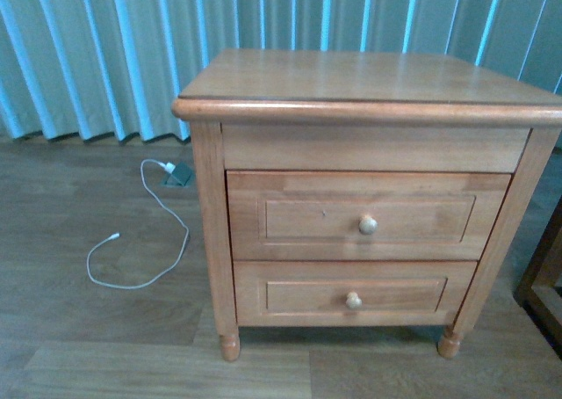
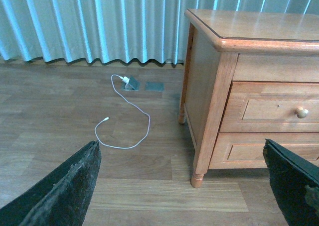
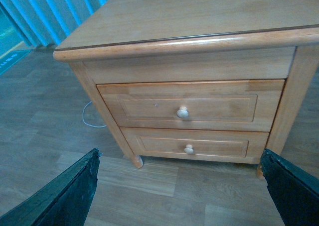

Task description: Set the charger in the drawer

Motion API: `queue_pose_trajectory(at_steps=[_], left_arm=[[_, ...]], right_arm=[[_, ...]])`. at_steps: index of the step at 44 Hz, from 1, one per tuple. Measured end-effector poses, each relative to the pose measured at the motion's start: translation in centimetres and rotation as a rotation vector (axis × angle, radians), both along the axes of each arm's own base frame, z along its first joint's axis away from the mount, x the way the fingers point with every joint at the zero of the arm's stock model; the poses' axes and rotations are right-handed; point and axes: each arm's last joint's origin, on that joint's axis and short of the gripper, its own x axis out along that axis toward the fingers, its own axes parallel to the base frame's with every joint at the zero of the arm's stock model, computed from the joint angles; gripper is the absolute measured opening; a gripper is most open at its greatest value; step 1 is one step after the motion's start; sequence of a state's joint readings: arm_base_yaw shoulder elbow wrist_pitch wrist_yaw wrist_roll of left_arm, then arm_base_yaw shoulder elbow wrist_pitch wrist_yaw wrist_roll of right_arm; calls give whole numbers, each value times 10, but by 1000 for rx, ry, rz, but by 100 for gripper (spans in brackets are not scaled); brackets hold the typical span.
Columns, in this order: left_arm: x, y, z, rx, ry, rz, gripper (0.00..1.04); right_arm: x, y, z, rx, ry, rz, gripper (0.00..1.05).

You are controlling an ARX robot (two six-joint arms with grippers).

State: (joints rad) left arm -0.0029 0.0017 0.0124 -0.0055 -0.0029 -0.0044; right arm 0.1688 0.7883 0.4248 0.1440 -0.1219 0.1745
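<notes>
While the drawer sits shut, nothing has begun.
Your left gripper and right gripper hang spread and empty (charger still on the floor); pull the knob first.

Cool, bluish daylight glows through the curtain at the far side, brightest in its vertical streaks. The nightstand top shows soft pale sheen, and a dim shadow lies beneath it on the floor. All three views are soft and slightly grainy; the wrist views bend lines toward their edges.
</notes>
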Motion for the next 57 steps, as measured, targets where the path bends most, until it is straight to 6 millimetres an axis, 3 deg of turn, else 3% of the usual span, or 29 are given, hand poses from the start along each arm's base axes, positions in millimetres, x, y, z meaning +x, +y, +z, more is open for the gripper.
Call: queue_pose_trajectory(at_steps=[4,12,18,35,57], left_arm=[[0,0,0,0,0,0,99],[0,0,0,0,0,0,99],[0,0,0,0,0,0,99],[0,0,0,0,0,0,99],[0,0,0,0,0,0,99]], right_arm=[[-26,-13,-2,42,-1,-36,96],[-29,-14,-2,34,-45,-75,94],[-35,-19,-12,-94,-226,-261,73],[-51,-33,-45,-161,-243,-269,1],[-63,-33,-62,-164,-245,-269,2]])
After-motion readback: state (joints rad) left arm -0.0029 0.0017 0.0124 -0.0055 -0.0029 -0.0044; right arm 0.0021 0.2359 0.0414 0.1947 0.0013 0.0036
